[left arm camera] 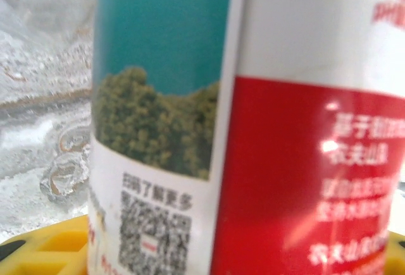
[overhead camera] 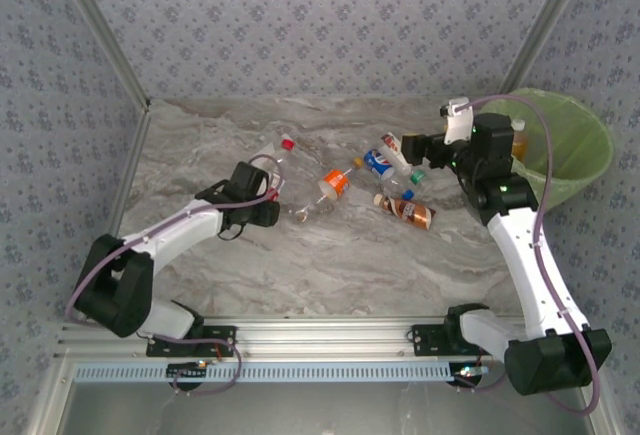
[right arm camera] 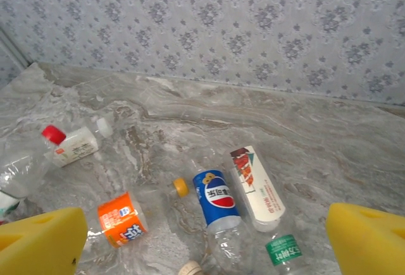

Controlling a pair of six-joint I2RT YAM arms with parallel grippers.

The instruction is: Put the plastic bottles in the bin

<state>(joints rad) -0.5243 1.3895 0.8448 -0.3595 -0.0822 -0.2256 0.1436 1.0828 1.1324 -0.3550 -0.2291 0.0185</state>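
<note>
Left wrist: glossy cylindrical paper-labelled bottle (left arm camera: pixel 253 129).

The near half of the desk (overhead camera: pixel 330 265) lies bare, giving broad room in front of both arm bases. The plastic bottles (overhead camera: pixel 335 183) clutter the middle in a loose band with narrow gaps. The right arm (overhead camera: pixel 518 245) stands between them and the open-mouthed bin (overhead camera: pixel 596 150) in the far right corner.
</note>
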